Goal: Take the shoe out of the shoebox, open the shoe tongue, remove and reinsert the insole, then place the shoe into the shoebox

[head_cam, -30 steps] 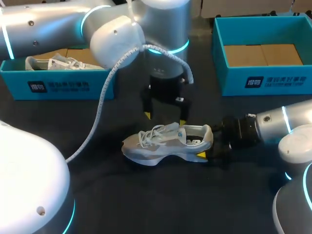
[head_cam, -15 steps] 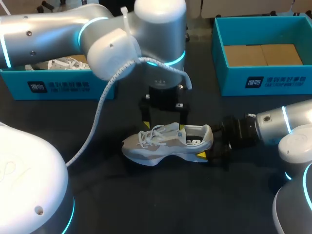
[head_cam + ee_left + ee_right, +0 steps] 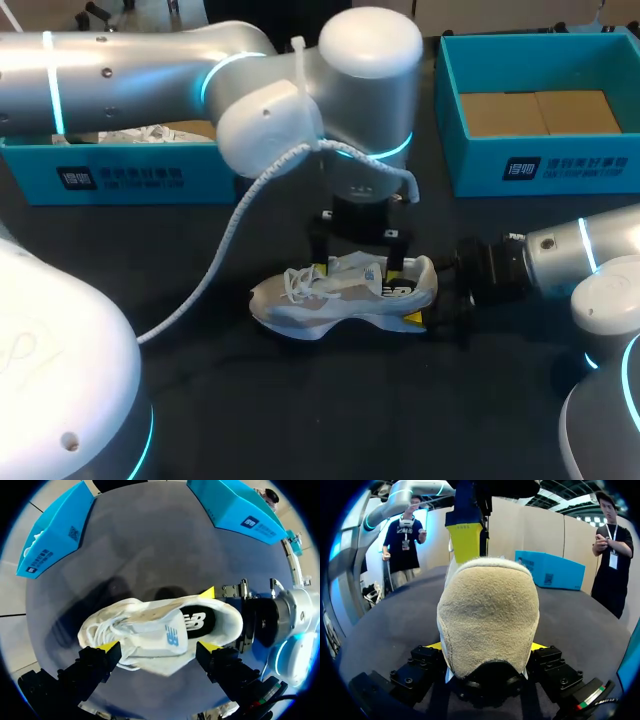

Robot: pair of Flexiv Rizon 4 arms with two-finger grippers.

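While the right arm [image 3: 570, 255] lies low along the right edge of the frame, its jaws are clamped on the heel of the white sneaker [image 3: 340, 295]. There's one yellow tip on each side of the padded heel, so that's a proper grasp. The sneaker sits upright on the dark surface [image 3: 300, 400] around the middle of the frame, toe to the left and heel to the right, outside both boxes.

The left arm [image 3: 250, 90] stretches across the top of the frame and hangs straight down over the shoe. Its jaws are spread wide and aren't pinching anything. In the left wrist view the yellow fingertips [image 3: 108, 646] sit on either side of the tongue [image 3: 169, 639], one by the laces and one by the collar. I honestly can't tell if either tip brushes the upper. The dark insole [image 3: 197, 622] shows through the opening.

There's a teal shoebox in the upper left [image 3: 130, 178] with another white shoe [image 3: 140, 133] in it. A second teal shoebox in the upper right [image 3: 540, 170] shows only its cardboard bottom.
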